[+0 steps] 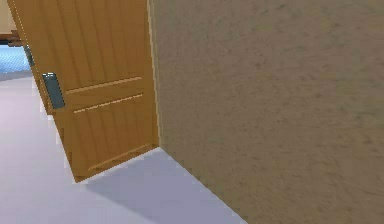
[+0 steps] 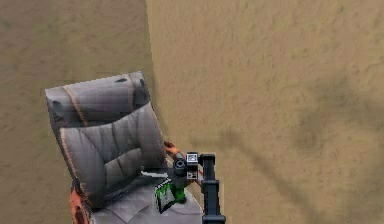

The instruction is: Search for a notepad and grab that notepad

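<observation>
In the forward view, a wooden door (image 1: 95, 80) stands ajar at the left, with a grey metal handle plate (image 1: 52, 90) near its left edge. Past that edge is a thin sliver of another space in blue and brown. Pale grey floor (image 1: 30, 170) runs below the door and along its foot. From the door's right edge onward, a rough tan wall (image 1: 270, 100) takes up the frame, meeting the floor on a slanting line toward the bottom right.

In the arm side view, the same tan wall surface (image 2: 280, 80) forms a corner just left of the middle. A grey padded chair (image 2: 105, 130) with orange-brown trim stands in front of that corner, its high back tilted toward the upper left and its seat reaching down to the bottom edge.

At the seat's right front is a small green thing (image 2: 168, 195) with a pale strip along its top. It may be the notepad, though it is too small to be sure. The pincer (image 2: 172, 180) is right at it, its dark body just below and left of the two white marked squares. With the chair seat behind the green thing, I cannot tell whether the pincer grips it or whether it lies on the seat, and the pincer's own state cannot be read either.

The arm (image 2: 213, 205) — a dark bar — rises from the bottom edge just right of the pincer, against bare wall.
</observation>
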